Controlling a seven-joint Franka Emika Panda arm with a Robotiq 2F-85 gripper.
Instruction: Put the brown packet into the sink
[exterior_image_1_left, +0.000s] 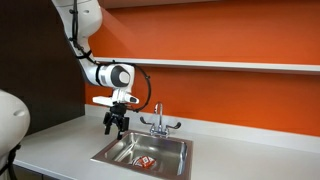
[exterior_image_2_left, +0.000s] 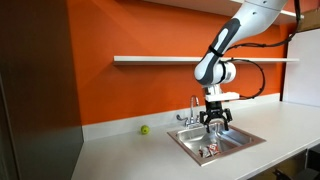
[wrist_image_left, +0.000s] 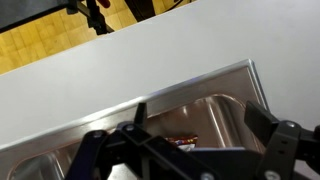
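The brown packet (exterior_image_1_left: 146, 161) lies flat on the bottom of the sink (exterior_image_1_left: 175, 146), near the drain; it also shows in an exterior view (exterior_image_2_left: 211, 151) and partly in the wrist view (wrist_image_left: 186, 143). The sink is a square steel basin (exterior_image_2_left: 236, 143) with a chrome faucet (exterior_image_1_left: 157, 122) behind it. My gripper (exterior_image_1_left: 115, 125) hangs above the sink's rim, well clear of the packet, fingers spread and empty. In the wrist view the fingers (wrist_image_left: 185, 150) frame the basin (wrist_image_left: 215, 88).
A small yellow-green ball (exterior_image_2_left: 144, 129) lies on the grey counter (exterior_image_1_left: 60, 145) near the orange wall. A white shelf (exterior_image_2_left: 160, 59) runs along the wall above. A white rounded object (exterior_image_1_left: 10, 118) stands at the frame's edge.
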